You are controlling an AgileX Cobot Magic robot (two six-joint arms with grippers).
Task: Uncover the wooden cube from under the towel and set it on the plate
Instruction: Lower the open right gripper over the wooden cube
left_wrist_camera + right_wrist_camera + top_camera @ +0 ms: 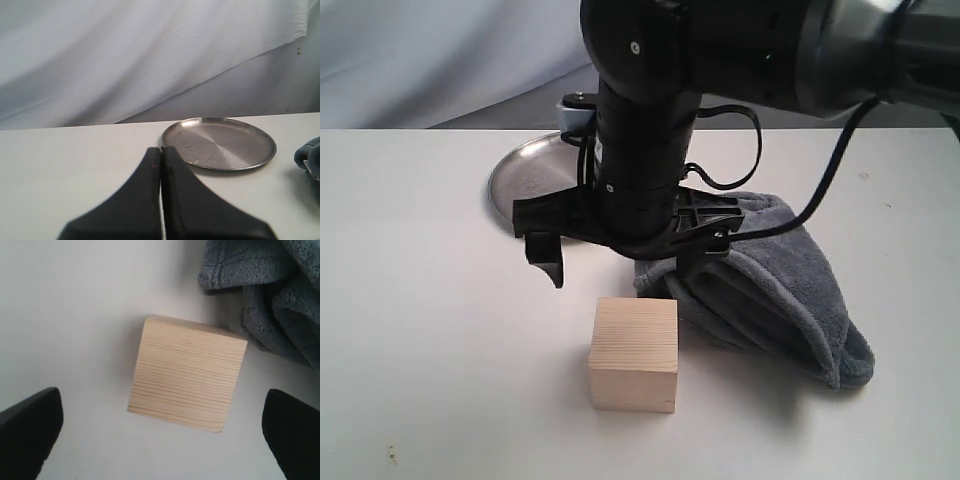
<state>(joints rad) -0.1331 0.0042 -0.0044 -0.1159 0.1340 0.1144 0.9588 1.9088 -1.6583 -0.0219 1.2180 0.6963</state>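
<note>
- The right jaws are held wide open, gripping nothing, above the tabletop (pixel 420 350).
- The wooden cube (pixel 187 372) is seen uncovered on the tabletop, between those jaws and touched by neither.
- The towel (pixel 770 285) is bunched just beside the cube.
- The left jaws are pressed closed on nothing; the plate (pixel 220 142) is seen ahead of them.

No readable text, label or number anywhere.

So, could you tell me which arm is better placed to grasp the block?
Right: the right gripper hangs open directly over the block; the left gripper is shut, facing the plate.
</note>
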